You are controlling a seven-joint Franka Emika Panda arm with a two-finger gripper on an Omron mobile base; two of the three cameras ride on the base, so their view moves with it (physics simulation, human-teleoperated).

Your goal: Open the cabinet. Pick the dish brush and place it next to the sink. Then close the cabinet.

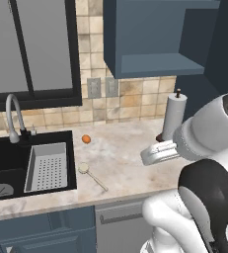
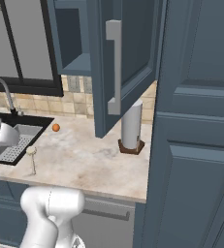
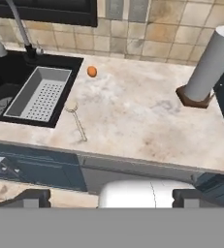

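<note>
On the marble bench (image 1: 130, 148), just beside the right rim of the sink (image 1: 7, 153), lies the dish brush (image 1: 91, 175), its round cream head nearest the basin and its thin tan handle angled away toward the bench's front edge. In the hand view the dish brush sits well ahead of the gripper (image 3: 108, 196) and off to its left, far from the two dark fingertips (image 3: 33, 197); nothing lies between them. The jaws stand wide apart and hold nothing. A small orange ball (image 1: 86, 139) rests on the bench behind the brush, near the sink's back corner. The grey strainer tray (image 1: 47, 166) lies inside the basin, beside the gooseneck faucet (image 1: 14, 118). The cabinet (image 2: 118, 63) above hangs open, its door swung out with the silver bar handle (image 2: 114, 68) facing the room. A paper towel roll (image 2: 131, 127) stands upright on its brown base below that door.
</note>
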